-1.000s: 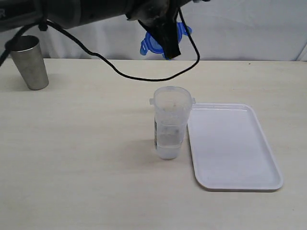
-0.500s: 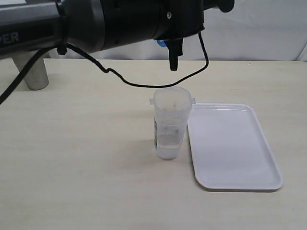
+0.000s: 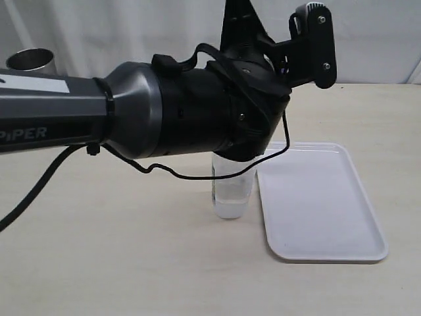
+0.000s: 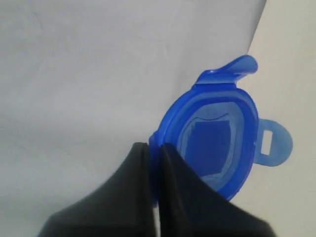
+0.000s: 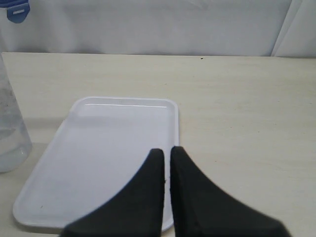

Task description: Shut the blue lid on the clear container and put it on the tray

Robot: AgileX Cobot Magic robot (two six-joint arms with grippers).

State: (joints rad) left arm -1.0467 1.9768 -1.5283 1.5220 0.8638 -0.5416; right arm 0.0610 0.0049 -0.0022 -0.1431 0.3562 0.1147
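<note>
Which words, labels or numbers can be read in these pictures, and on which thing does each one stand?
"PIPER": white letters on the grey shell of the left arm.
Sticker on the blue lid: seen from the underside only, unreadable.
On the clear container: no print can be read.
On the tray: no text.

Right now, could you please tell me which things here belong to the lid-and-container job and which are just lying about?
Part of the job:
blue lid, pinched in the left hand
clear container
tray

Just lying about:
grey steel cup
</note>
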